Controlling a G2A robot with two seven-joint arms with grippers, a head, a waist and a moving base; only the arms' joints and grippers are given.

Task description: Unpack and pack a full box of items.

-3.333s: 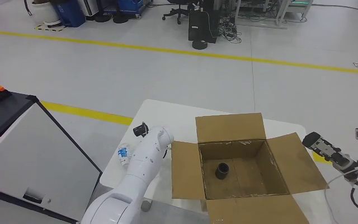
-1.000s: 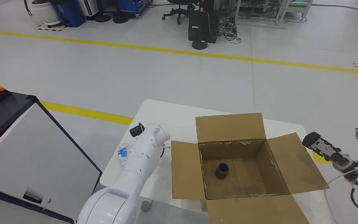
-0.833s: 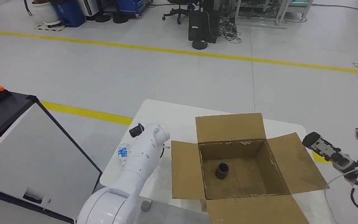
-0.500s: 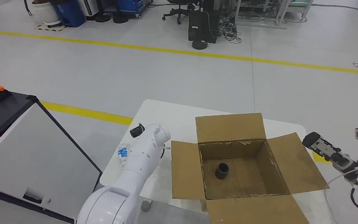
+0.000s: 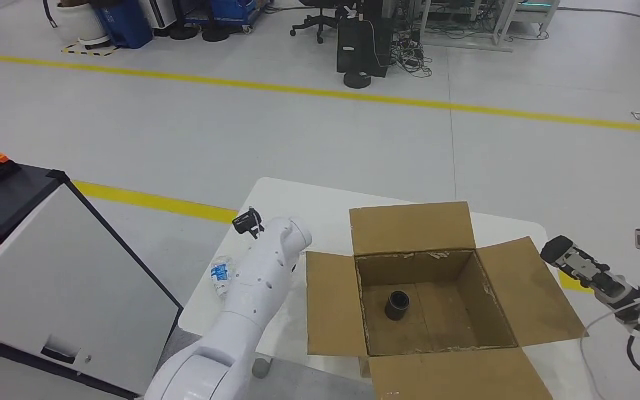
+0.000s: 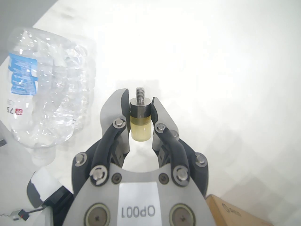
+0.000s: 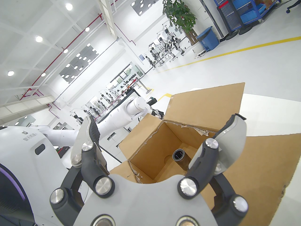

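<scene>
An open cardboard box stands on the white table. A black cylinder lies on the box's floor, also seen from the right wrist as the black cylinder. My left gripper is shut on a small metal stud with a threaded tip and a yellowish base, held above the bare tabletop left of the box. The left arm covers that spot from above. My right gripper hangs open and holds nothing, off the box's right flap.
A crumpled clear plastic bottle with a blue label lies on the table beside the left gripper, near the table's left edge. A white cabinet stands left of the table. Box flaps spread out on all sides.
The left arm's wrist end has shifted slightly toward the far side of the table. The right arm, the box and the black cylinder have kept still.
</scene>
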